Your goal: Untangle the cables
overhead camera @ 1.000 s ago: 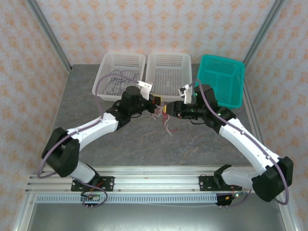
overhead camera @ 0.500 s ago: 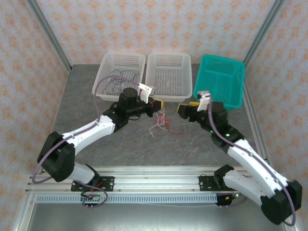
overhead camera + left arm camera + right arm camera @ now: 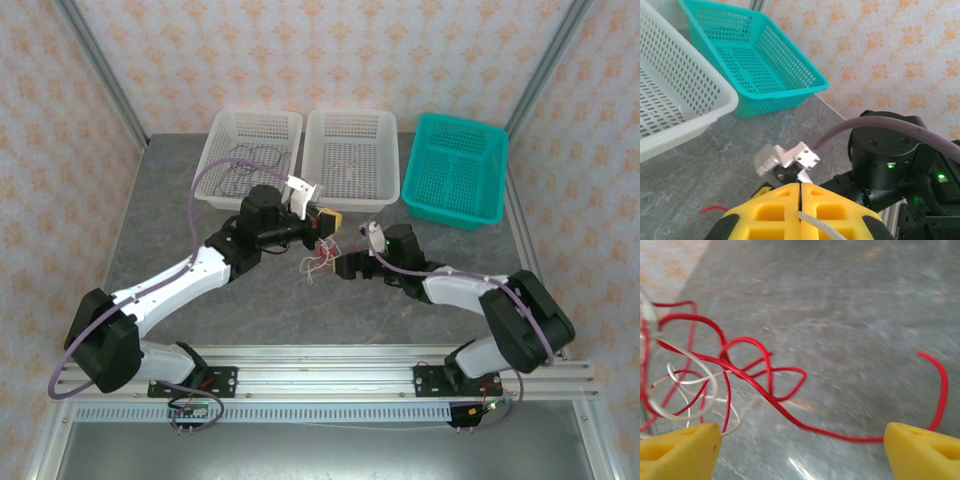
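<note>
One white basket (image 3: 211, 160), a second white basket (image 3: 393, 152), one teal basket (image 3: 494, 172) line the back. In front, the left gripper (image 3: 327, 217) pinches the cables (image 3: 318, 258) — one red-and-white tangle — while the right gripper (image 3: 346, 266), just beside it, stands spread wide.

the counter (image 3: 170, 220) looks like mottled grey stone with a faint sheen, the baskets (image 3: 452, 214) are perforated plastic, the cables (image 3: 686, 315) have glossy red and white coating, and the right gripper (image 3: 800, 447) has smooth matt yellow pads (image 3: 682, 447).
</note>
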Robot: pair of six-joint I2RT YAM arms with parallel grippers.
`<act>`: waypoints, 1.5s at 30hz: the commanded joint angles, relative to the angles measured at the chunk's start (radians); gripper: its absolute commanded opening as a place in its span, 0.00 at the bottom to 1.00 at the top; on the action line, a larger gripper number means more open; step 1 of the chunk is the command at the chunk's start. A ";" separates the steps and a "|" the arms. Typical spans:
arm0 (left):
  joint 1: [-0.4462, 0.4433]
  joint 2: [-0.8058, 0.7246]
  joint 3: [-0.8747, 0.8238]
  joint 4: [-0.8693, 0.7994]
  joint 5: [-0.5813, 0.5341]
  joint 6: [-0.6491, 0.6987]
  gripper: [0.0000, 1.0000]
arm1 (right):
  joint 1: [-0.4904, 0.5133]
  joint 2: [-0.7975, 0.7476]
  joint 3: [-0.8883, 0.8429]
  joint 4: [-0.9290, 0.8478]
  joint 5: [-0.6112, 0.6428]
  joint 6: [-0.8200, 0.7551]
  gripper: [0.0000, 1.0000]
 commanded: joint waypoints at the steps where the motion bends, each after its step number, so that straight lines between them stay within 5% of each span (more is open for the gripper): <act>1: -0.008 -0.038 -0.011 -0.007 0.017 0.015 0.00 | 0.031 0.075 0.082 0.208 -0.136 -0.025 0.86; 9: -0.016 -0.080 -0.021 0.008 0.039 0.003 0.00 | 0.086 0.198 0.177 0.251 -0.066 -0.166 0.80; 12: -0.016 -0.111 -0.036 0.002 -0.017 0.005 0.00 | 0.087 0.220 0.180 0.258 0.037 -0.142 0.45; 17: -0.004 -0.230 -0.093 -0.079 -0.320 -0.019 0.00 | 0.086 0.207 0.122 0.248 0.258 -0.062 0.00; 25: 0.109 -0.552 -0.169 -0.311 -0.686 -0.161 0.00 | 0.017 0.113 0.108 -0.149 0.613 0.293 0.00; 31: 0.231 -0.687 -0.225 -0.437 -0.716 -0.210 0.00 | -0.107 -0.014 0.010 -0.281 0.758 0.510 0.00; 37: 0.249 -0.726 -0.268 -0.447 -0.742 -0.243 0.00 | -0.272 -0.183 -0.093 -0.365 0.810 0.672 0.00; 41: 0.252 -0.691 -0.272 -0.403 -0.656 -0.214 0.00 | -0.285 -0.250 -0.122 -0.211 0.610 0.457 0.00; 45: 0.251 -0.602 -0.298 -0.231 -0.259 -0.124 0.00 | -0.281 -0.272 -0.059 -0.278 0.381 0.268 0.00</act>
